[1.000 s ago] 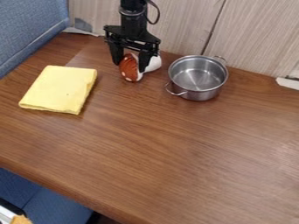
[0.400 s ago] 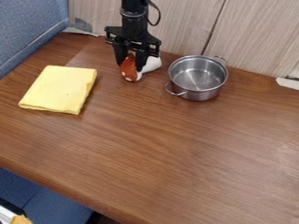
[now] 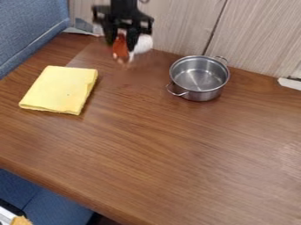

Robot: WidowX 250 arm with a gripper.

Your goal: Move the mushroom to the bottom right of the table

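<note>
Raised since the earlier frames: the black gripper and, with it, the mushroom, both now higher in the view and slightly further left. The pot and the cloth remain where they were.

Condition of the claw: narrowed onto the mushroom, its 2 fingers set against opposite sides of the red cap — a hold is noted. The arm enters from the top edge, left of centre, and the gripper points down. Position of the mushroom: between the fingers, lifted off the table near its back edge, to the left of the pot. Its white stem extends to the right, past the right-hand finger in the view. Some blur is recorded on both gripper and mushroom.

Surroundings, itemised. 1 metal pot, upright and open at the top, stands near the back edge, right of centre; its 2 loop handles are at its front left and back right. 1 yellow cloth, folded, lies flat at the left of the table, well apart from the pot. Behind the table is a light wood-grain panel; blue upholstery borders the upper left — more blue material is visible below the front edge.
</note>
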